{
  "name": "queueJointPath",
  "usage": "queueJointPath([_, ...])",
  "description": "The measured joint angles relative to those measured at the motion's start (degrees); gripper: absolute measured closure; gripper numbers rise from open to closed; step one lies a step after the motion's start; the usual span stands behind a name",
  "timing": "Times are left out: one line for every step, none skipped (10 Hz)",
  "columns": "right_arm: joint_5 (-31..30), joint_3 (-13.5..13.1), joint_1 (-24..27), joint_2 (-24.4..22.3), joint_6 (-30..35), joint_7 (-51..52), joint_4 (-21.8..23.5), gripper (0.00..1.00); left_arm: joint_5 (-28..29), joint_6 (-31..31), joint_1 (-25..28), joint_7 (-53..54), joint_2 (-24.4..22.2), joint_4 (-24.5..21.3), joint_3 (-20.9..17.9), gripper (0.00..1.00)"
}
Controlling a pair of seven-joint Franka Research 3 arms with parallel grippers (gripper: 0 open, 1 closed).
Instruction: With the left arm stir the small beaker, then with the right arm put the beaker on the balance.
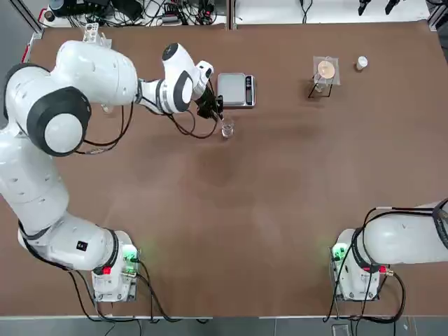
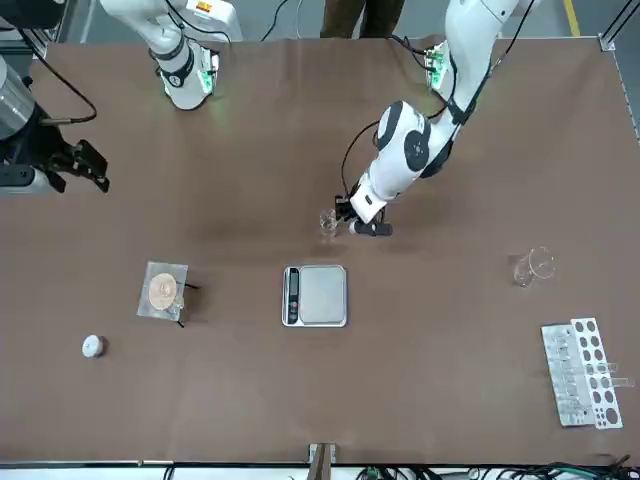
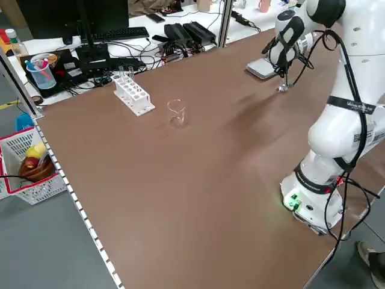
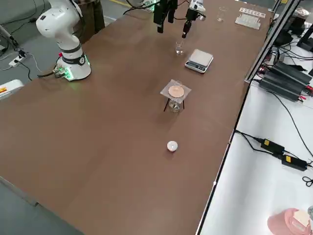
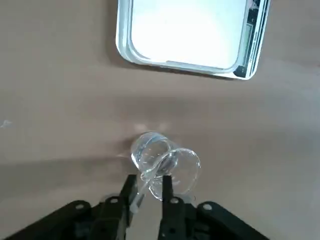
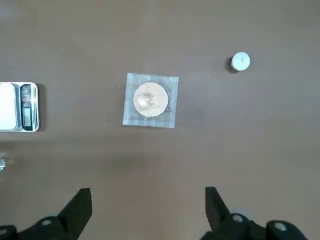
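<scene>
Part open around a thin glass rod [image 5: 146, 181], my left claw [image 5: 146, 186] hangs still above the small beaker [image 5: 165, 162] at lower centre; next, my released right claw [image 6: 148, 199] must carry it onto the balance [image 5: 187, 35]

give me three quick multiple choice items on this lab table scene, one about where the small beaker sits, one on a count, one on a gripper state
1. Where is the small beaker?
A. on the balance's pan
B. on the table beside the balance
C. in the test-tube rack

2. How many robot arms reach over the beaker?
A. none
B. one
C. two

3. How do the right gripper's fingers stand?
A. wide apart, nothing between them
B. shut on the beaker
C. shut on a rod

Answers:
1. B: the beaker stands on the brown table, close to the balance but off its pan.
2. B: only the left gripper is at the beaker, part open around a thin glass rod that dips into it.
3. A: the right gripper, away from the beaker, shows its fingers spread with bare table between them.
</scene>
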State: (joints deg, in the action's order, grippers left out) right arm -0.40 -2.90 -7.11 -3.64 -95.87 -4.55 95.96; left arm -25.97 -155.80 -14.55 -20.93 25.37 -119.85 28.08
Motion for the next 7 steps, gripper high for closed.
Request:
queueJointPath([0.0, 0.0, 0.0, 0.0, 0.0, 0.0, 0.0, 0.0, 0.0, 0.0, 0.0, 0.0, 0.0, 0.1, 0.0, 0.75])
queueJointPath([0.0, 0.0, 0.0, 0.0, 0.0, 0.0, 0.0, 0.0, 0.0, 0.0, 0.0, 0.0, 0.0, 0.2, 0.0, 0.75])
queueJointPath([0.0, 0.0, 0.0, 0.0, 0.0, 0.0, 0.0, 0.0, 0.0, 0.0, 0.0, 0.0, 0.0, 0.2, 0.0, 0.74])
queueJointPath([0.0, 0.0, 0.0, 0.0, 0.0, 0.0, 0.0, 0.0, 0.0, 0.0, 0.0, 0.0, 0.0, 0.2, 0.0, 0.74])
queueJointPath([0.0, 0.0, 0.0, 0.0, 0.0, -0.1, 0.0, 0.0, 0.0, 0.0, 0.0, 0.0, 0.0, 0.3, 0.0, 0.74])
queueJointPath([0.0, 0.0, 0.0, 0.0, 0.0, -0.1, 0.0, 0.0, 0.0, 0.0, 0.0, 0.0, 0.0, 0.5, 0.0, 0.74])
queueJointPath([0.0, 0.0, 0.0, 0.0, 0.1, -0.1, 0.0, 0.0, 0.2, 0.0, 0.0, 0.0, 0.0, 0.6, 0.0, 0.75])
